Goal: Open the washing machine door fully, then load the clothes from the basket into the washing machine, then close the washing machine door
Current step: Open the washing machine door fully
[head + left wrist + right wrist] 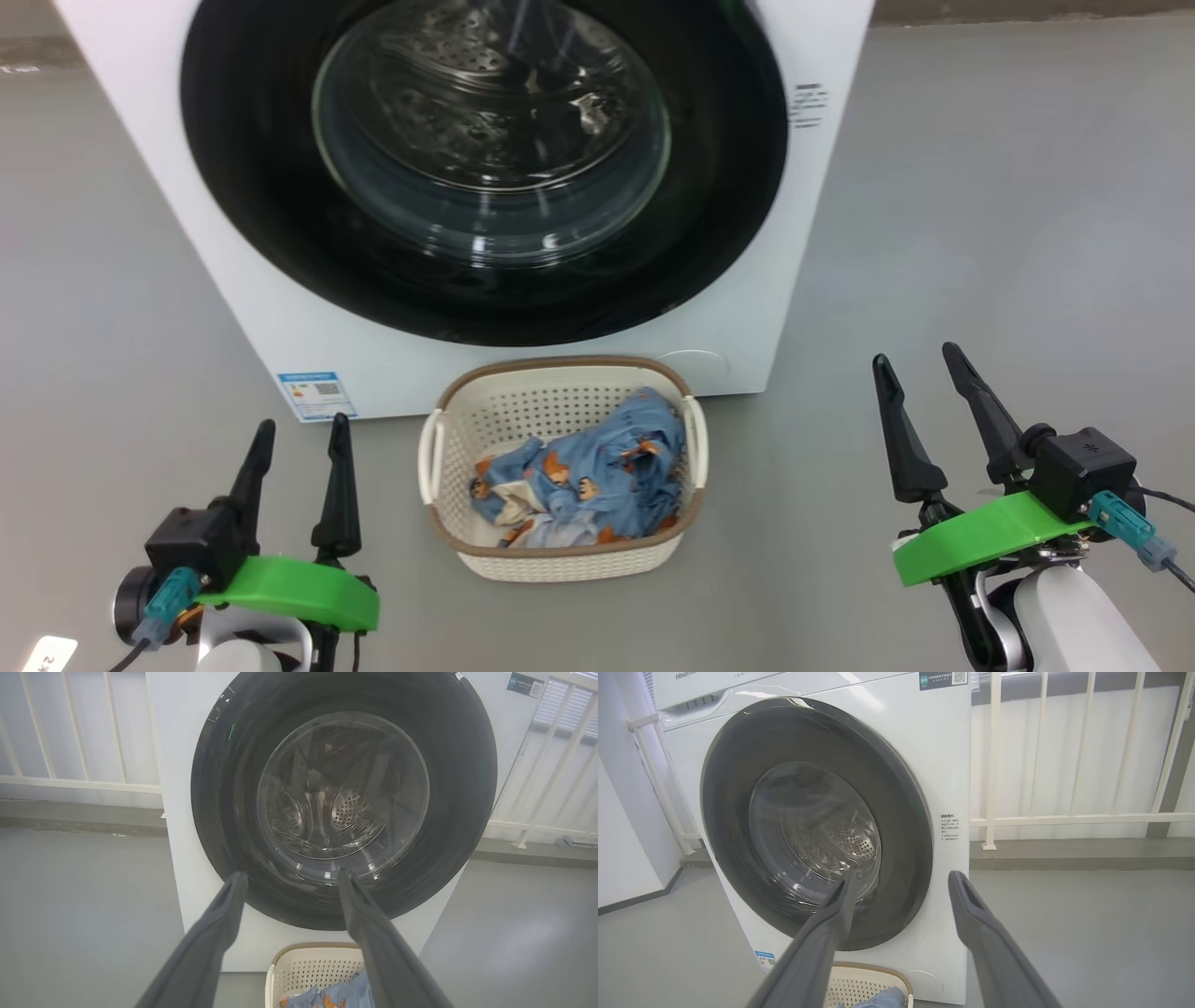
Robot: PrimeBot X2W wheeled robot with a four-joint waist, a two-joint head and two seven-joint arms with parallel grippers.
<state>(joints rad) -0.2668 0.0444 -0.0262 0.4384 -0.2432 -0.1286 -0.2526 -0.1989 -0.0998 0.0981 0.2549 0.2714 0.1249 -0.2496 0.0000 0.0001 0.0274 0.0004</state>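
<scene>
Left pincer (303, 422): fingers spread, empty, above floor (980, 233) left of basket (569, 560). Right pincer (915, 355): fingers spread, empty, right of basket, well apart from it. Basket stands on floor just before washing machine (233, 308) front. Clothes (597, 467) bunched inside basket, toward its right wall. Washing machine door (252, 187) slightly ajar; drum visible through glass.
</scene>
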